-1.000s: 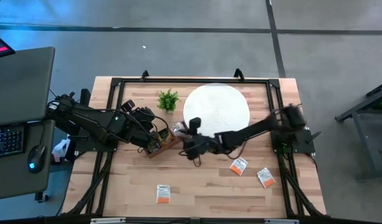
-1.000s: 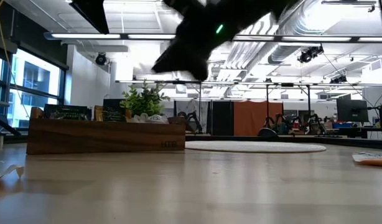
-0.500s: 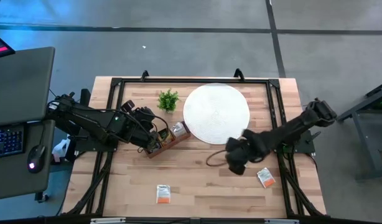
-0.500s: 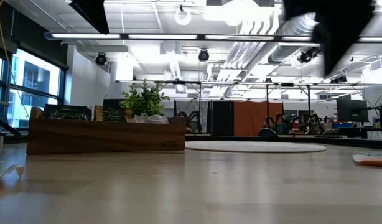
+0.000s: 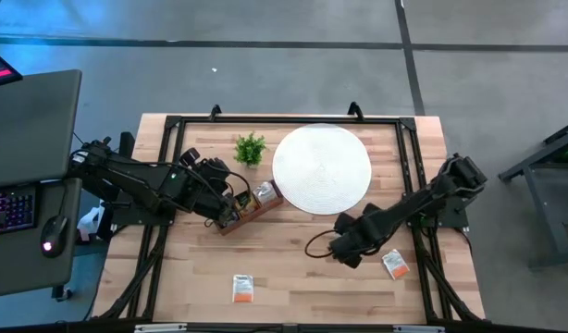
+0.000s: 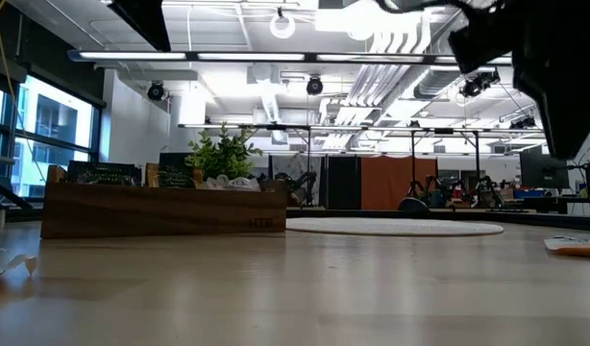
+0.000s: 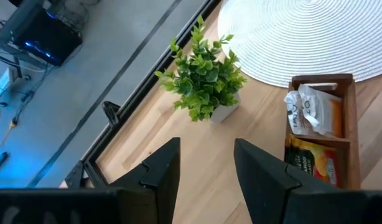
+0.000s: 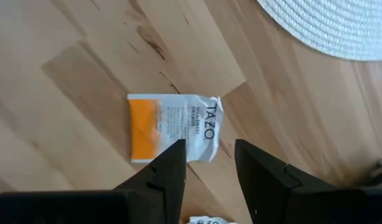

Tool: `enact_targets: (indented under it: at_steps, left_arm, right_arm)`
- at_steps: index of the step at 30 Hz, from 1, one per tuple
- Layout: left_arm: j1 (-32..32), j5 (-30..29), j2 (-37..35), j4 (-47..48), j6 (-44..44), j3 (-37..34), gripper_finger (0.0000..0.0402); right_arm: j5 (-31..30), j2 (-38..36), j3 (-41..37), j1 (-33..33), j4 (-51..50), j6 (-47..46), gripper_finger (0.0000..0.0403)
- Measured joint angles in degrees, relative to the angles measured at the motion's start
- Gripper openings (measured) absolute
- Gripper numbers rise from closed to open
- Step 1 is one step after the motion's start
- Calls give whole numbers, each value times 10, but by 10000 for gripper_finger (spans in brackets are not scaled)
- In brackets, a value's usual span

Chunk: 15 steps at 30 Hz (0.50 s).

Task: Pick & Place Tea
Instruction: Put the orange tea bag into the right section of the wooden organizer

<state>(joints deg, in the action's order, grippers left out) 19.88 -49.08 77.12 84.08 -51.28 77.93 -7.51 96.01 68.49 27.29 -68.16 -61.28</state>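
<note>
Pale wooden counter carries the job: just off the white disc, the right claw hangs released over an orange tea sachet (left claw released beside the tray), so descend squarely, straddling its edges before closing.

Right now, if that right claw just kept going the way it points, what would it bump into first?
Most likely the orange-and-white tea sachet lying on the wooden table. The right gripper is open and aimed just above it; how far apart they are is unclear.
</note>
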Motion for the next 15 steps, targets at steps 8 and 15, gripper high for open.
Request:
enact_targets:
  at_steps: [8, 15]
  left_arm:
    - [0, -10, 0, -1, 15, 0, 147]
    - [0, -10, 0, 0, 15, 0, 147]
  right_arm:
    - [16, 13, -12, -34, -27, 23, 134]
    - [68, -58, -166, -74, -8, 10, 133]
